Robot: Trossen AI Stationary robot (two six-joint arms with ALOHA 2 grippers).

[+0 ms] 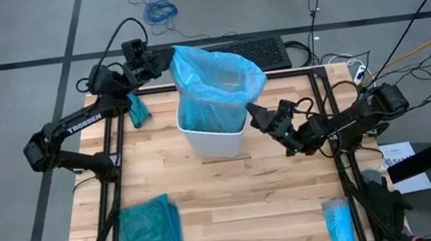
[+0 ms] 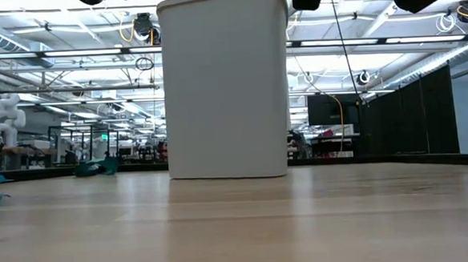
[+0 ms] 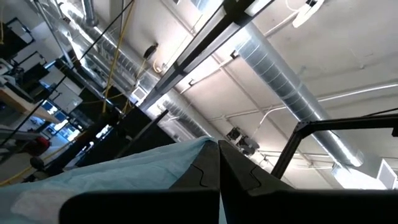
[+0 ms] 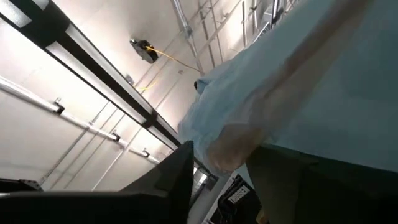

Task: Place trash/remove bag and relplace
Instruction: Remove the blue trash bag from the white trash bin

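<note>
Two pincers at bag (image 1: pixel 215 79): left pincer (image 1: pixel 165 58) clamped rim, right pincer (image 1: pixel 258 115) half-open beside bin (image 1: pixel 214 141). Bag looked thin, soft, slippery; best pinched at rim.

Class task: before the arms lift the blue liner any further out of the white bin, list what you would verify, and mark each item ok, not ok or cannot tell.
1. Left gripper shut on the bag at its far-left rim: ok.
2. Right gripper gripping the bag: not ok; its fingers straddle plastic, not yet shut.
3. Bag raised above the white bin: ok.
4. Bin upright on the table: ok.
5. Trash inside the bag: cannot tell.
</note>
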